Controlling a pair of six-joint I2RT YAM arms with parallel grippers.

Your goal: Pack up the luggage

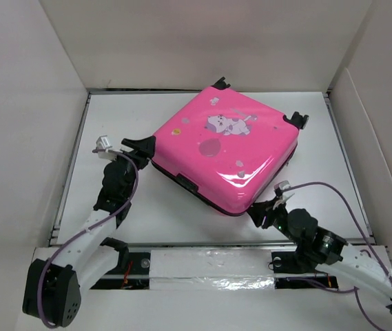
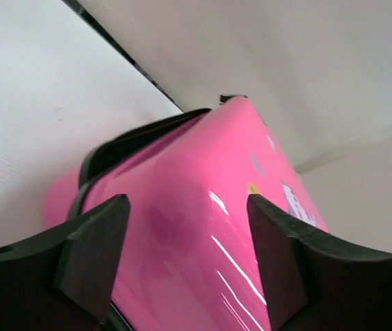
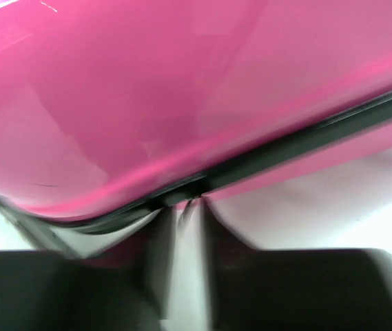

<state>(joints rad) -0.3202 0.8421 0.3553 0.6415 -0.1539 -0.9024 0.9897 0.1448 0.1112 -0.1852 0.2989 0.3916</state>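
The closed pink luggage [image 1: 227, 148] lies flat mid-counter [image 1: 140, 217]. The left tool [image 1: 142, 145], spread, sits at its nine o'clock corner. The right tool [image 1: 264, 210] (partly open) is at five o'clock.

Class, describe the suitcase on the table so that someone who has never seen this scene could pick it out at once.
Start at the white table inside the pale walls. Lying flat near its middle, turned cornerwise, is the suitcase. Nothing else there is glossy hot pink; it has a cartoon animal on top and black wheels at its far corners.
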